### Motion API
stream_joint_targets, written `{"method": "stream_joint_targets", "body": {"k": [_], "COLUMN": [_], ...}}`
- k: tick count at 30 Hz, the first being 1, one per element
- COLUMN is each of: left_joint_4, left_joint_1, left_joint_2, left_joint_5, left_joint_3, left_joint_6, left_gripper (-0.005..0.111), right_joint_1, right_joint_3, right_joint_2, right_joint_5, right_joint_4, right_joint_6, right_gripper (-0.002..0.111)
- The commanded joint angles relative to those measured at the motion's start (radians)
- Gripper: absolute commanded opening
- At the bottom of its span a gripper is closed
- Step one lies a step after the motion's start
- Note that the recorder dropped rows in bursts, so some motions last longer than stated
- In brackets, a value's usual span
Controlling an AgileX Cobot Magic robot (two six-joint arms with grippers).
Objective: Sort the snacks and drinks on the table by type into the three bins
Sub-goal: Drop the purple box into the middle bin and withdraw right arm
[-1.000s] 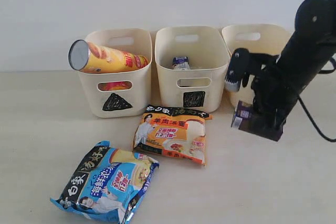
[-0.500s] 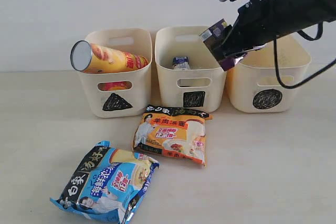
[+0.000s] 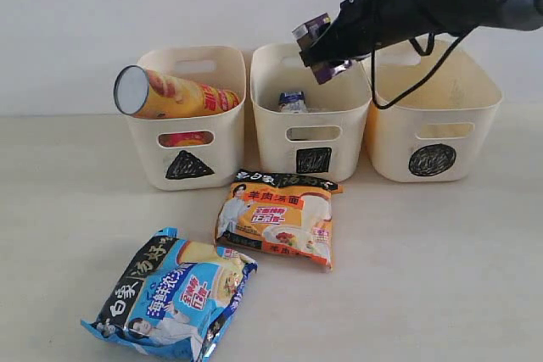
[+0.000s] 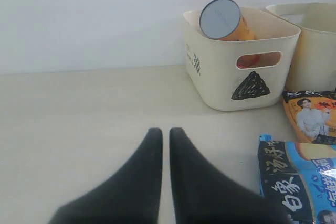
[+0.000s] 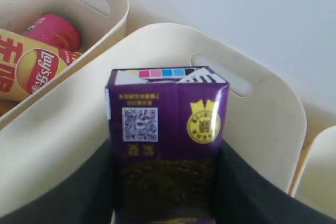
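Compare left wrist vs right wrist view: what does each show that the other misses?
Left wrist only: the shut black left fingers over the pale beige table, the black triangle mark, and edges of the orange-white noodle bag and blue-white noodle bag.
Right wrist only: the small purple box gripped between the black right fingers, over the middle cream plastic tub.
Both: the cream plastic triangle tub holding the yellow chip tube, plus part of that middle tub.
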Motion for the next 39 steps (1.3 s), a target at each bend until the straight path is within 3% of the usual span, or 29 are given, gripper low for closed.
{"method": "stream_joint_targets", "body": {"k": [1, 3, 5, 10, 12, 13, 16, 19, 21, 22, 23, 24, 28, 31, 39], "left_joint_4": [-0.011, -0.011, -0.011, -0.011, -0.011, -0.011, -0.011, -0.011, -0.011, -0.011, -0.011, -0.011, -0.011, -0.011, -0.007], "left_joint_1": [0.001, 0.001, 0.001, 0.001, 0.001, 0.001, 0.001, 0.001, 0.001, 0.001, 0.001, 0.001, 0.001, 0.001, 0.001], "left_joint_2": [-0.003, -0.003, -0.003, -0.003, -0.003, -0.003, -0.003, -0.003, -0.003, -0.003, -0.003, -0.003, -0.003, -0.003, -0.003], "left_joint_5": [0.001, 0.001, 0.001, 0.001, 0.001, 0.001, 0.001, 0.001, 0.001, 0.001, 0.001, 0.001, 0.001, 0.001, -0.002], "left_joint_3": [0.004, 0.004, 0.004, 0.004, 0.004, 0.004, 0.004, 0.004, 0.004, 0.004, 0.004, 0.004, 0.004, 0.004, 0.004], "left_joint_6": [0.005, 0.005, 0.005, 0.005, 0.005, 0.005, 0.005, 0.005, 0.005, 0.005, 0.005, 0.005, 0.005, 0.005, 0.014], "left_gripper": [0.004, 0.004, 0.004, 0.004, 0.004, 0.004, 0.004, 0.004, 0.004, 0.004, 0.004, 0.004, 0.004, 0.004, 0.004], "right_joint_1": [-0.002, -0.002, -0.002, -0.002, -0.002, -0.002, -0.002, -0.002, -0.002, -0.002, -0.002, -0.002, -0.002, -0.004, -0.082], "right_joint_3": [-0.095, -0.116, -0.125, -0.130, -0.130, -0.130, -0.130, -0.130, -0.130, -0.130, -0.130, -0.130, -0.120, -0.062, 0.486], "right_joint_2": [0.094, 0.123, 0.144, 0.159, 0.154, 0.152, 0.143, 0.115, 0.081, 0.037, 0.018, -0.025, -0.131, -0.192, -0.586], "right_joint_5": [-0.005, 0.000, 0.000, 0.000, -0.004, -0.004, -0.006, -0.002, 0.020, 0.069, 0.106, 0.186, 0.448, 0.508, 0.343], "right_joint_4": [0.019, 0.019, 0.023, 0.026, 0.026, 0.026, 0.026, -0.014, -0.158, -0.342, -0.424, -0.650, -1.050, -1.077, -1.096], "right_joint_6": [0.011, 0.013, 0.013, 0.013, 0.013, 0.013, 0.026, 0.100, 0.230, 0.368, 0.450, 0.617, 0.947, 0.990, 1.120], "right_gripper": [0.000, 0.006, 0.019, 0.072, 0.084, 0.086, 0.082, 0.067, 0.039, 0.007, 0.001, 0.000, 0.000, 0.000, 0.000]}}
